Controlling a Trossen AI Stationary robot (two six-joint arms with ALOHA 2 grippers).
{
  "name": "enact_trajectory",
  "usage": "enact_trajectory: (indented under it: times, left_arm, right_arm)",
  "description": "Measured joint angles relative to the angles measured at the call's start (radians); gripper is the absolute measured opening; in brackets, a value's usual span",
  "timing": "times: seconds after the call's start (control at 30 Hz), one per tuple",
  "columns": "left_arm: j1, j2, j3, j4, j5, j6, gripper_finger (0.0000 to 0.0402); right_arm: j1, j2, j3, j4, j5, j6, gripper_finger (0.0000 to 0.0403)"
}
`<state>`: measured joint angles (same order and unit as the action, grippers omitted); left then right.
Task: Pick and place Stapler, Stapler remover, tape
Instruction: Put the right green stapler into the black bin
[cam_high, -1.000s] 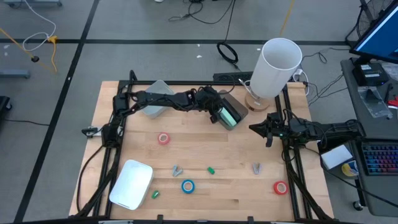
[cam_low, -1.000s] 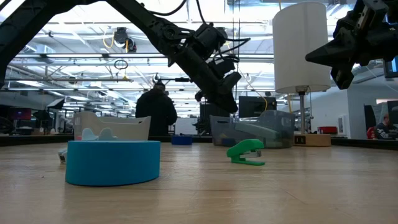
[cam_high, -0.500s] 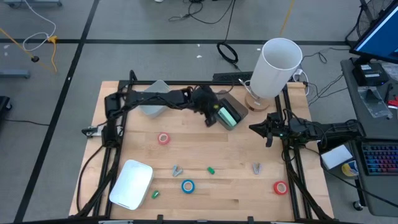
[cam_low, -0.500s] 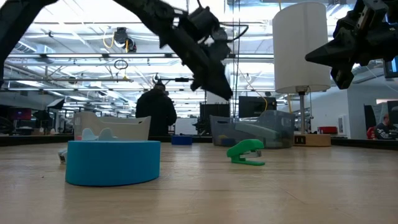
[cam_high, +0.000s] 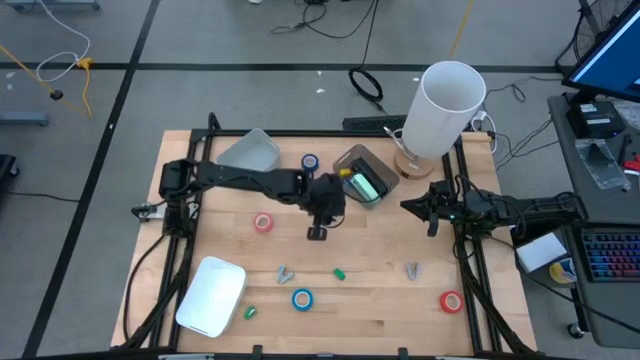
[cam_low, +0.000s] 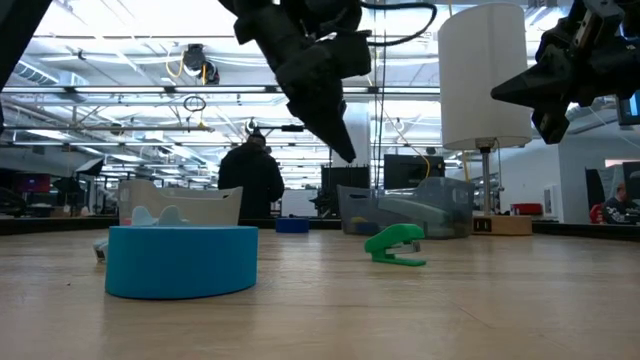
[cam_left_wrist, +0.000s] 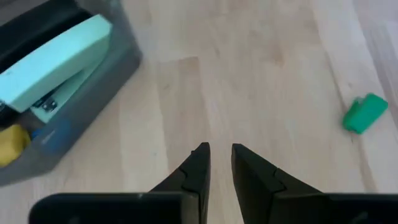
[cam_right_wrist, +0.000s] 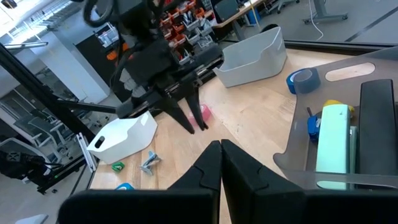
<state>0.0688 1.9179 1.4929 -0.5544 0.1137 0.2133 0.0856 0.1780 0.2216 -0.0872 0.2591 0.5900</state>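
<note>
The left gripper (cam_high: 317, 233) hangs above the bare wood near the middle of the table (cam_high: 380, 290), just left of and nearer than the dark grey bin (cam_high: 352, 160); its two fingers (cam_left_wrist: 198, 163) stand close together with only a thin slit between them, and nothing is held. The pale green stapler (cam_high: 369, 186) lies inside that bin beside a small yellow piece (cam_left_wrist: 12, 144) at one end. A dark blue tape roll (cam_high: 310, 161) lies flat on the wood at the far side, between the bin and the grey tub (cam_high: 250, 152) to its left. A pink tape roll (cam_high: 263, 223) lies left of the left gripper, a blue tape roll (cam_high: 302, 298) sits near the front edge at the centre, and a red tape roll (cam_high: 450, 300) rests at the near right. Two small metal staple removers (cam_high: 285, 274) (cam_high: 412, 270) lie on the near half, with a small green stapler (cam_high: 339, 272) between them and a green block (cam_high: 249, 312) just beside the white tub (cam_high: 211, 296) at the near left. The right gripper (cam_high: 405, 206) waits over the right edge, pointing left, its fingers (cam_right_wrist: 211, 163) pressed together and empty. A tall white cylinder (cam_high: 443, 108) stands at the far right corner. In the low view a person (cam_low: 254, 180) stands in the room beyond.
</note>
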Motion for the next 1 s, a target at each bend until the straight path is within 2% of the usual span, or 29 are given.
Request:
enact_trajectory:
  times: [0.17,0.3,0.53,0.83,1.0]
  left_arm:
    - [-0.011,0.000,0.000,0.011,0.079,-0.003,0.0066]
    - [-0.045,0.000,0.000,0.014,0.121,0.076,0.0075]
    - [-0.139,0.001,-0.040,0.069,0.108,0.201,0.0112]
    - [-0.204,0.004,-0.161,0.355,0.080,0.124,0.0190]
    - [-0.219,0.060,-0.182,0.455,0.085,0.102,0.0206]
  right_arm:
    - [0.000,0.000,0.000,0.000,-0.002,0.000,0.0004]
    - [0.000,0.000,0.000,0.000,-0.002,0.000,0.0004]
    - [0.000,0.000,0.000,0.000,-0.002,0.000,0.0004]
    - [0.000,0.000,0.000,0.000,-0.003,0.000,0.0004]
    - [0.000,0.000,0.000,0.000,-0.003,0.002,0.0004]
